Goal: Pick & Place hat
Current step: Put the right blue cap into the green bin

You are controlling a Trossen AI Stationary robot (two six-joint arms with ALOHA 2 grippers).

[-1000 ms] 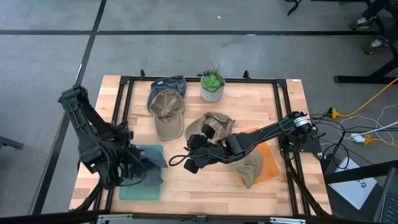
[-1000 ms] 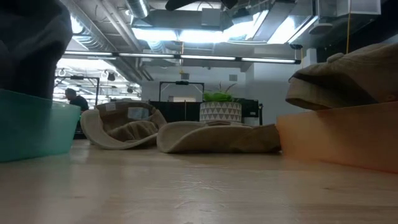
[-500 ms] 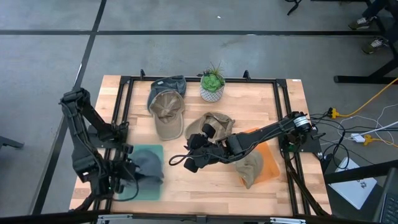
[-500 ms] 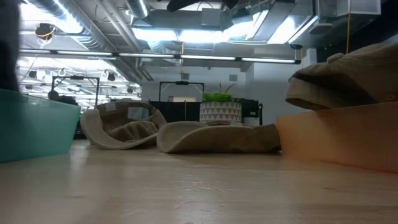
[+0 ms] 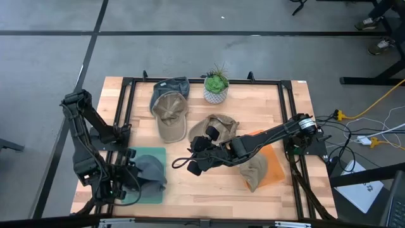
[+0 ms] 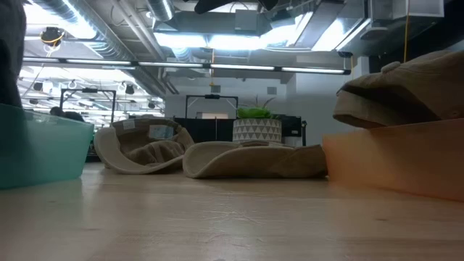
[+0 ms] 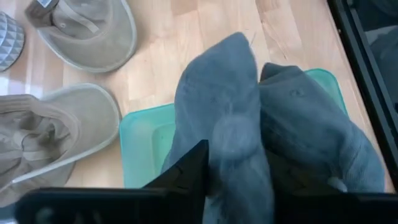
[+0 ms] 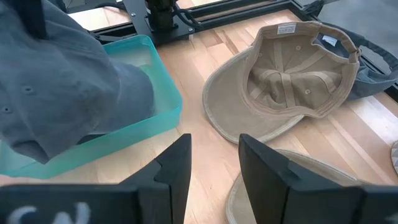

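Lowered since a second ago, the grey cap lies in the teal tray at seven o'clock; left claw grip unclear, should release and retreat.

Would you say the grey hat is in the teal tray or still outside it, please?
In it: the grey hat lies over the teal tray, its crown inside the walls in the right wrist view, with the left gripper at it.

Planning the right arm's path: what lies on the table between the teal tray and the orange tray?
In the high view, the right hand hovers between the teal tray and the orange tray, over bare wood. A tan cap lies just behind that line.
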